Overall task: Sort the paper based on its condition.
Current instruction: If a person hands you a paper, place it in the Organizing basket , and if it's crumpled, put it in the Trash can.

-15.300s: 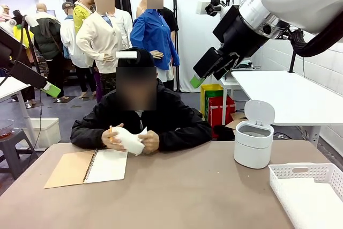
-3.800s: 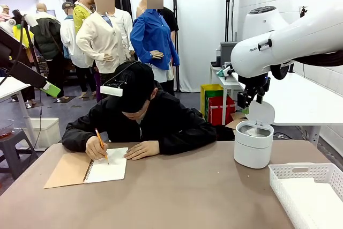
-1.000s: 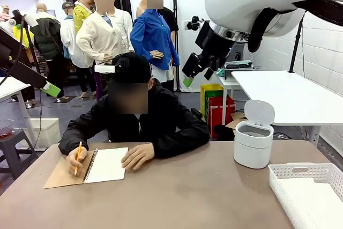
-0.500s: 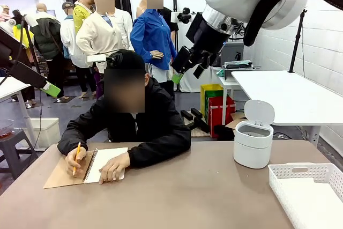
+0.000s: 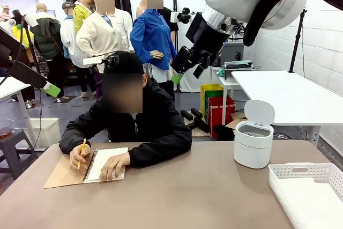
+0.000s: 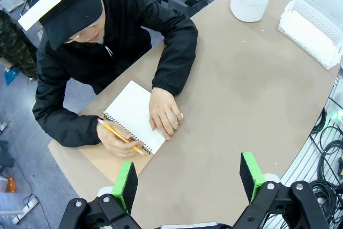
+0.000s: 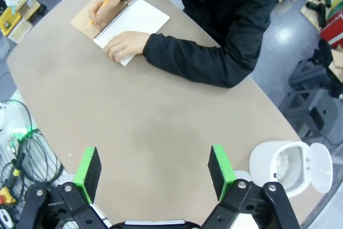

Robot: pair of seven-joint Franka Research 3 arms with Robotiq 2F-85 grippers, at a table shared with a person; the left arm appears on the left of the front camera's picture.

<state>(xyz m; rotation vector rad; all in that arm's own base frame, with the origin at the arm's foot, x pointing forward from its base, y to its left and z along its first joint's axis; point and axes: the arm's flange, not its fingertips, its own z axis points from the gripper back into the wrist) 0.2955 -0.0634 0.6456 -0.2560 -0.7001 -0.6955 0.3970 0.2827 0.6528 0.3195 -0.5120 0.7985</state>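
Observation:
In the right wrist view, white wrinkled paper (image 7: 284, 163) seems to lie inside the open white bin (image 7: 263, 169). The person presses one hand (image 5: 114, 165) on the white top page of a spiral notebook (image 5: 110, 157) and holds a pencil (image 5: 81, 154) in the other. My right gripper (image 7: 154, 171) hangs open high above the table's middle; in the front view it (image 5: 182, 71) is up by the person's head. My left gripper (image 6: 188, 181) is open too, high over the table's near side with nothing between its pads, and shows at the left edge (image 5: 52, 89).
A white lidded bin (image 5: 253, 143) stands at the table's far right, lid up. A white slotted basket (image 5: 300, 171) sits at the near right corner. The person leans over the notebook (image 6: 133, 112) at the far left. The brown table (image 5: 187, 197) lies bare in between.
A little earlier my right arm swung left. The person brought one hand onto the notebook page and shifted the pencil hand slightly.

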